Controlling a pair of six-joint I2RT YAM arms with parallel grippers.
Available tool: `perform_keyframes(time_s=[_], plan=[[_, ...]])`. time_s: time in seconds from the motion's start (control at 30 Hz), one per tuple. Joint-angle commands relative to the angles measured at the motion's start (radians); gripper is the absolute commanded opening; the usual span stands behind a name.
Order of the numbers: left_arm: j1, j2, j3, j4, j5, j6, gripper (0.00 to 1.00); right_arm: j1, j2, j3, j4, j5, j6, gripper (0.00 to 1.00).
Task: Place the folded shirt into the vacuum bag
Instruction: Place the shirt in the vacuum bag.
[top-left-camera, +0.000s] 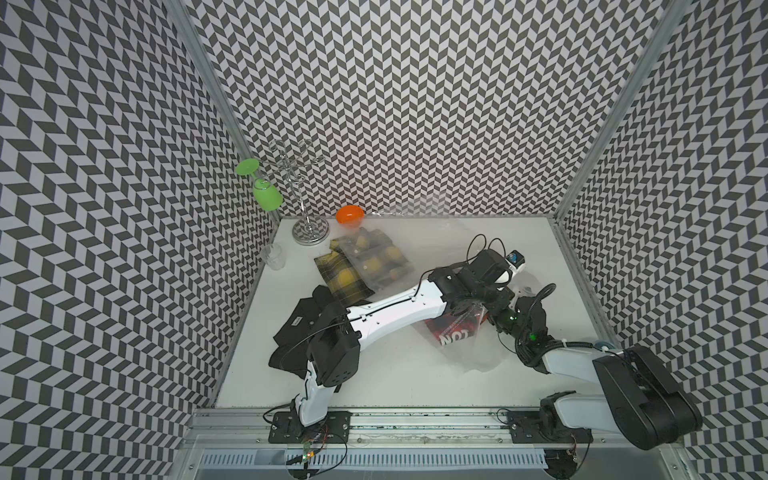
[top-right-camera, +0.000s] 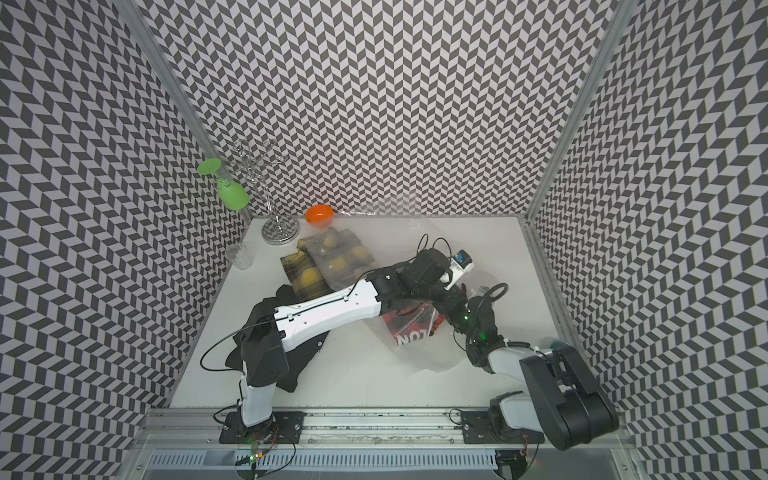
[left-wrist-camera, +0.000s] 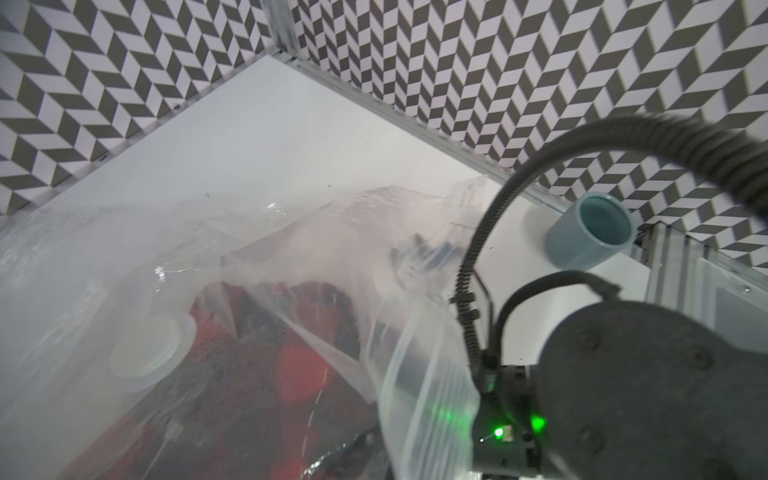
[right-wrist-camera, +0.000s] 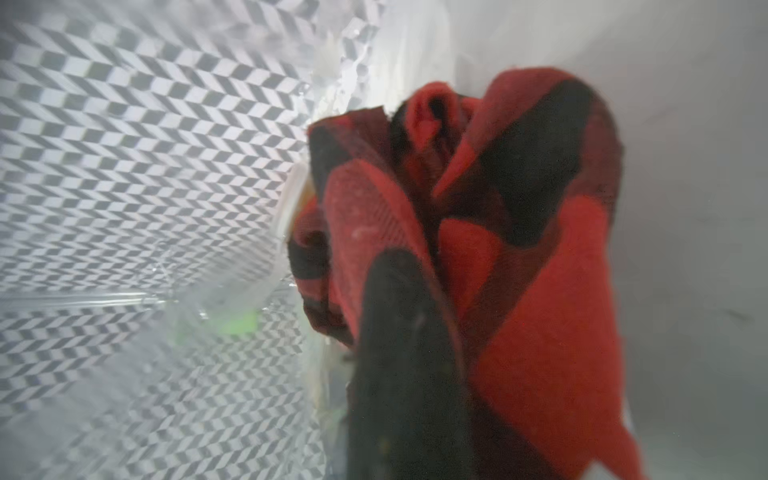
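The vacuum bag (top-left-camera: 469, 353) lies crumpled and clear on the white table, right of centre in both top views (top-right-camera: 424, 353). Its round white valve (left-wrist-camera: 151, 353) shows in the left wrist view. The folded shirt (top-left-camera: 453, 332), red and black, lies inside the bag's mouth (top-right-camera: 409, 328). My left gripper (top-left-camera: 478, 306) reaches across from the left and is shut on the bag's upper edge, holding it lifted. My right gripper (top-left-camera: 493, 322) is inside the mouth. Its dark finger (right-wrist-camera: 399, 374) presses against the bunched shirt (right-wrist-camera: 540, 291), the jaws part open.
Yellow-and-dark plaid clothes (top-left-camera: 365, 266) lie at the back left, partly under clear plastic, with a black garment (top-left-camera: 299, 332) under my left arm. An orange bowl (top-left-camera: 350, 216), a chrome glass rack (top-left-camera: 309, 230) with a green glass (top-left-camera: 266, 195), a clear cup (top-left-camera: 272, 255) and a teal cup (left-wrist-camera: 590, 237) stand along the edges.
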Motion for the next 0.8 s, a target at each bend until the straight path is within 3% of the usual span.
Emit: perform_keyframes(time_s=[0.0,0.07,0.27,0.5,0.63,0.77], plan=[[-0.027,-0.041,0.042,0.037,0.069,0.012,0.0,0.02,0.003,0.093,0.156,0.017,-0.066,0.19],[-0.026,-0.051,0.03,0.038,0.069,0.015,0.0,0.016,0.042,0.132,0.097,0.049,-0.085,0.19],[-0.016,-0.101,-0.051,0.064,0.025,0.009,0.0,-0.068,0.263,0.121,0.196,-0.076,0.019,0.17],[0.092,-0.172,-0.174,0.096,-0.049,-0.013,0.0,-0.077,0.091,0.11,-0.073,-0.056,-0.073,0.15],[0.106,-0.18,-0.079,0.076,-0.109,0.018,0.0,-0.074,0.023,0.13,-0.209,-0.072,-0.122,0.13],[0.081,-0.172,0.032,0.057,-0.141,0.053,0.0,-0.065,0.08,0.153,-0.243,-0.147,-0.13,0.1]])
